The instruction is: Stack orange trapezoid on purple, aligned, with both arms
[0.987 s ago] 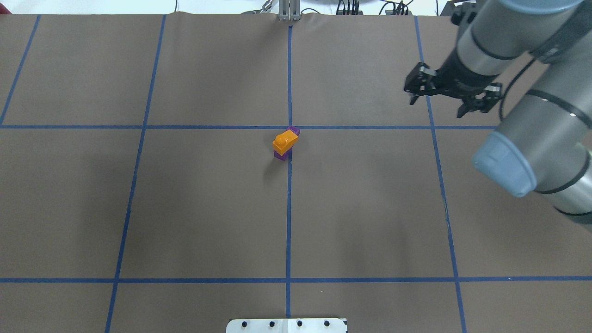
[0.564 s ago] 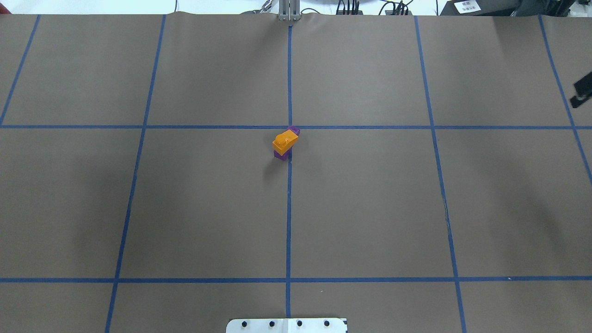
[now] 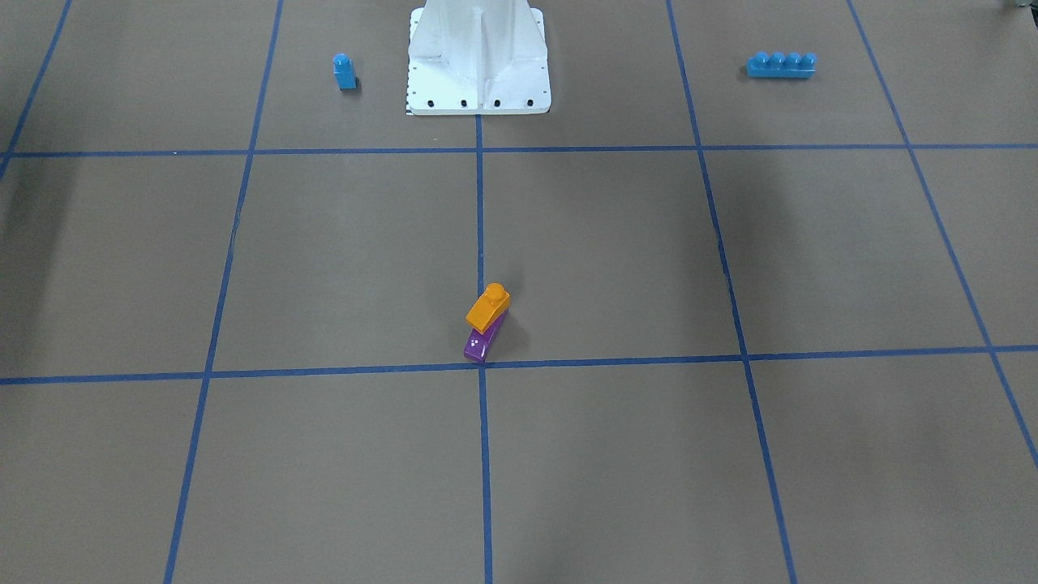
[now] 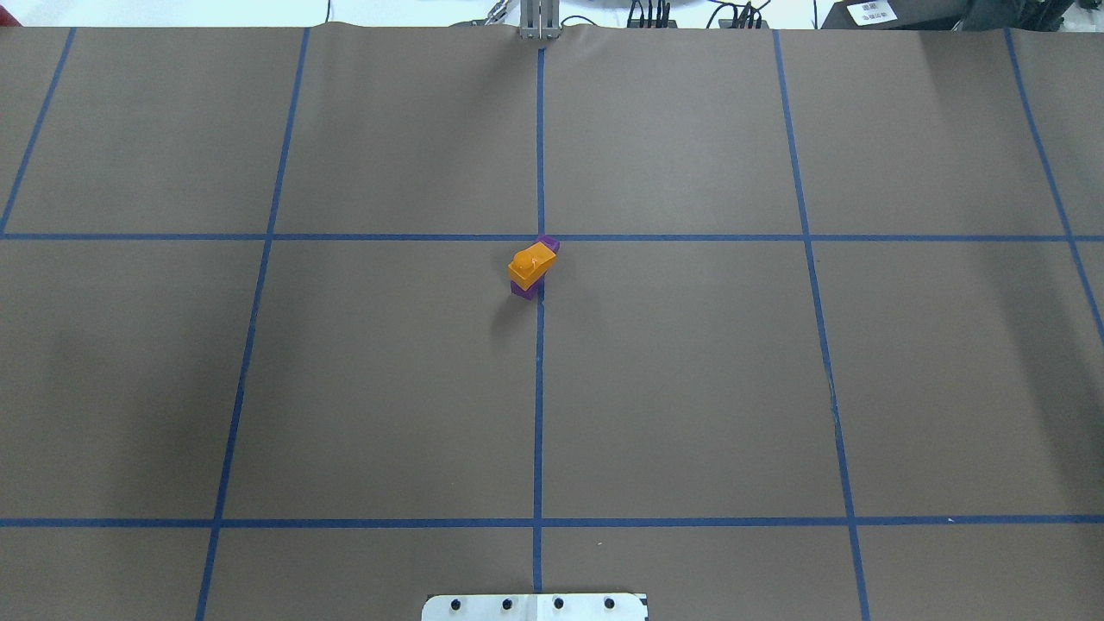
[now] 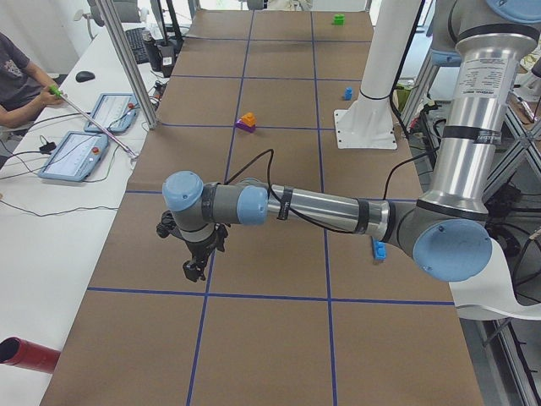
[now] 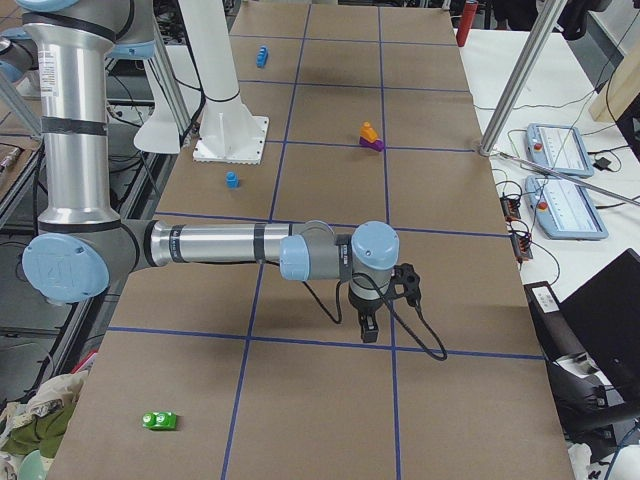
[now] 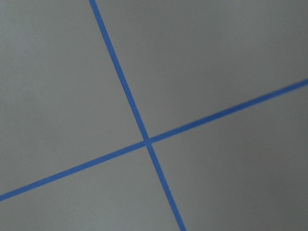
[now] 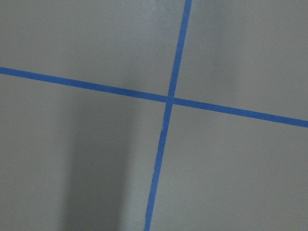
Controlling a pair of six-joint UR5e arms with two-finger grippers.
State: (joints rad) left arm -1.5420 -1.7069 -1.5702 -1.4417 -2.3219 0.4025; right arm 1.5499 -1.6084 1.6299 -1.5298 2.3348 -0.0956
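Left pincer (image 5: 193, 271) and right pincer (image 6: 368, 328) hang over opposite ends of the brown-papered desk (image 4: 690, 388); the left is open, but whether the right is open or closed, I cannot tell. Mid-desk, glossy orange plastic trapezoid brick (image 3: 488, 308) sits on glossy purple plastic wedge brick (image 3: 478, 345). They look light, stiff and slick, so take the flat sides. Blue single-stud brick (image 3: 344, 71) and long blue four-stud brick (image 3: 780, 65) lie well apart, likely no obstacle.

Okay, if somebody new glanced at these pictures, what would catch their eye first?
The orange brick sitting on the purple brick near the middle of the table, beside a crossing of blue tape lines, with the purple one's end poking out beneath. Next, the left tool and the right tool, each hanging low over one end of the table, far from both bricks.
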